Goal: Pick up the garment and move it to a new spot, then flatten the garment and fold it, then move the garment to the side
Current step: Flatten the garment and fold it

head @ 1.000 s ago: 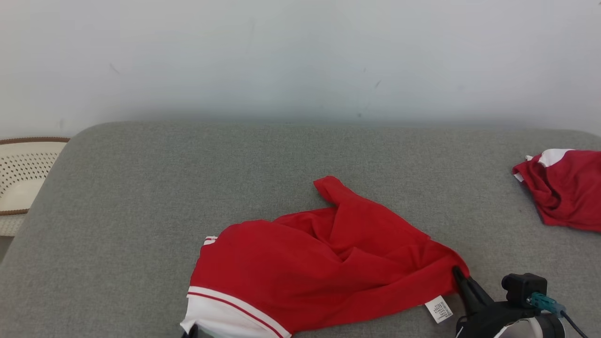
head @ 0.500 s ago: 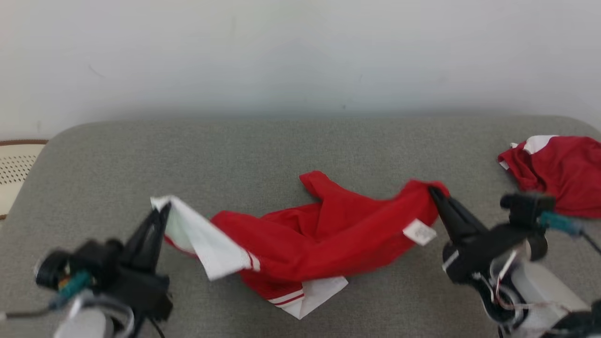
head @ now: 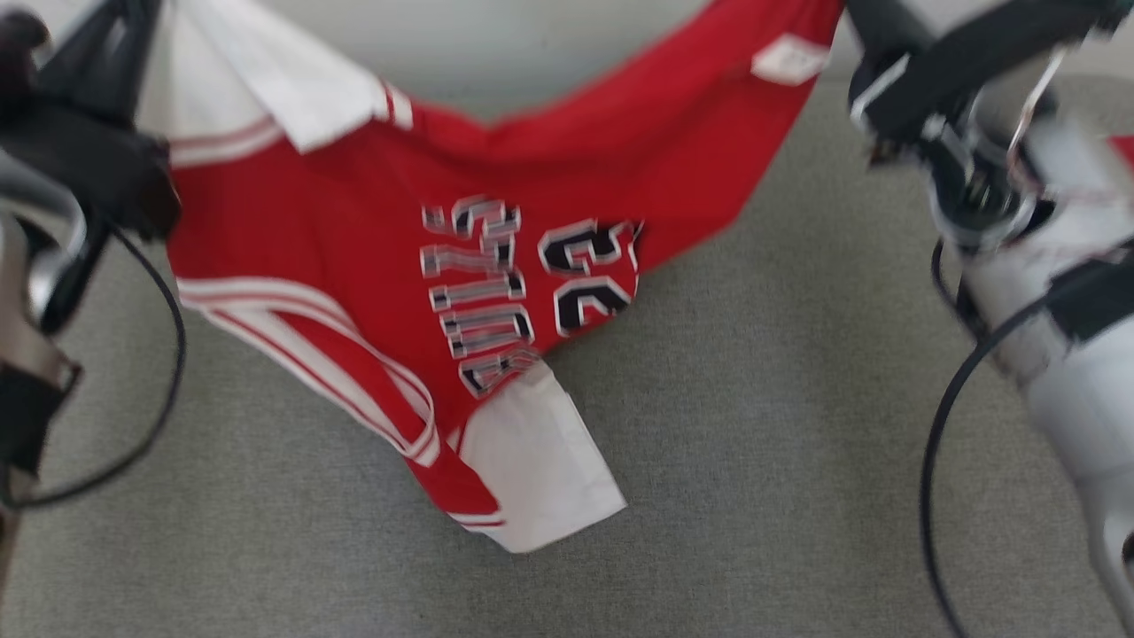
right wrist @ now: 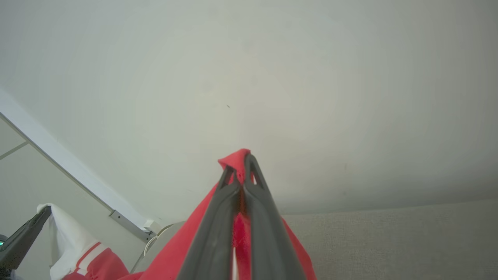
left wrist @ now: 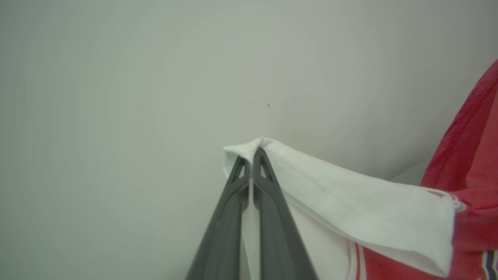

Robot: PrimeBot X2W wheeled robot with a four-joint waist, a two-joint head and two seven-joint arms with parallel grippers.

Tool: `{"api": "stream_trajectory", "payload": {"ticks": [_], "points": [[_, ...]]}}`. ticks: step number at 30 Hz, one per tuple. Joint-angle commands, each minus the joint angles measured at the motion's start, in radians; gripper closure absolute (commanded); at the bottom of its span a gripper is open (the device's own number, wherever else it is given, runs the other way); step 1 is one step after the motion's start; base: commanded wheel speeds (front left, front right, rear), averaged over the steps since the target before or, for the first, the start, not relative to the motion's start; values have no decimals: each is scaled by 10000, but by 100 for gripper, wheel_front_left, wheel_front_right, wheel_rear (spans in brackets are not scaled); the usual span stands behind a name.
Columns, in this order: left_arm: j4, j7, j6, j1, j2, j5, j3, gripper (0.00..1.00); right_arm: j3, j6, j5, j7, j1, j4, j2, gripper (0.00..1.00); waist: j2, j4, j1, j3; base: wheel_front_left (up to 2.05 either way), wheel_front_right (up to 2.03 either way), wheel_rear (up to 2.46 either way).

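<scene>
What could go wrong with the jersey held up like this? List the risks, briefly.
1. The left claw pinches just the tip of a white corner, and the right claw a small red tip of the jersey; either corner could slip out.
2. The jersey sags doubled over between them, so it may land creased on the grey surface rather than flat.

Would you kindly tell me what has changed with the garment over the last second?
The garment has been lifted up from the grey surface: it lay crumpled, now it hangs spread between the left gripper and right gripper, lettering showing. The left stays shut on its white edge. The right stays shut on the red corner.
</scene>
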Motion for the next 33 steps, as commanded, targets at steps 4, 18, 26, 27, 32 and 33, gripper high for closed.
{"api": "stream_trajectory", "payload": {"ticks": [4,18,26,27,32,33], "points": [[1117,71,15,-2545,237,-381,-643,100,-551,2,430,84,-2452,1482,432,100,-1,-204,-3,1521,0,0,0],[3828,-207,14,-7461,-353,-824,-1526,100,-1049,2,-506,-391,-7049,5617,918,100,-1,-205,-3,2150,0,0,0],[5170,-1231,14,-8996,-1002,-1023,-1823,100,-942,2,-896,-1142,-8198,5900,978,100,-1,-93,-3,2527,0,0,0],[5239,-1370,14,-9069,-1021,-1035,-1858,100,-905,2,-906,-1177,-8218,5806,927,100,-1,-84,-3,2654,0,0,0],[5137,-1926,14,-8700,-1041,-1284,-1963,100,-514,2,-712,-1142,-7643,4873,629,100,-1,-39,-3,3173,0,0,0],[5043,-2016,27,-8553,-1012,-1435,-1818,100,-433,2,-618,-1136,-7491,4593,521,100,-1,-15,-3,3229,0,0,0]]}}
